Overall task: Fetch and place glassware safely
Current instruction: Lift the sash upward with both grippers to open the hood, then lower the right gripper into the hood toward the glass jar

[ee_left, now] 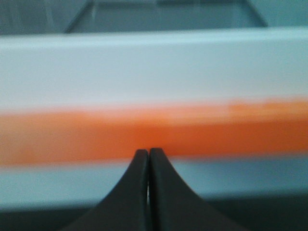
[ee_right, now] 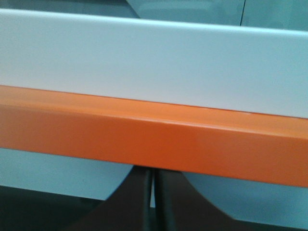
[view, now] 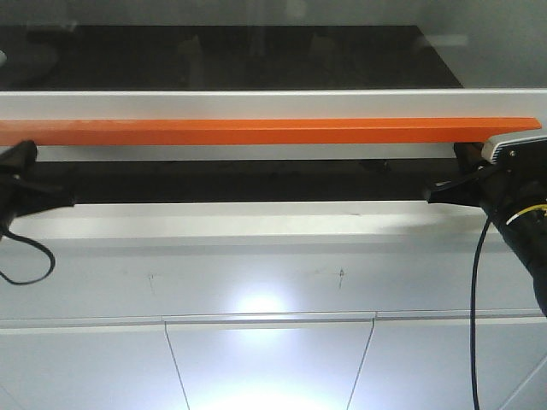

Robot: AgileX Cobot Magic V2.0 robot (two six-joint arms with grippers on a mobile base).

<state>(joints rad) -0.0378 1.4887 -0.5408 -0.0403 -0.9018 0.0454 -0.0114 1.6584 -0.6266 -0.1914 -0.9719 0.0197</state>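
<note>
Item 1: left gripper (ee_left: 148, 152), black with curved fingers, nearest the left wrist lens. The fingers are pressed together along their length and nothing is held.

Item 2: right gripper (ee_right: 154, 187), same pattern. Only a hairline slit is left between the fingers, the tips are hidden behind the bar, and nothing is seen gripped.

Item 3: long orange painted bar (view: 256, 131), laid horizontally along a white rail (view: 256, 104). Both grippers are placed just below it, one near each end.

Item 4: dark glossy recess (view: 239, 55) beyond the rail, with a white cabinet front (view: 273, 282) below.

Item 5: the glassware is not found in any view. Its place, long axis and heading cannot be told.

Progress is judged nil: fetching and placing are both left to be done.
</note>
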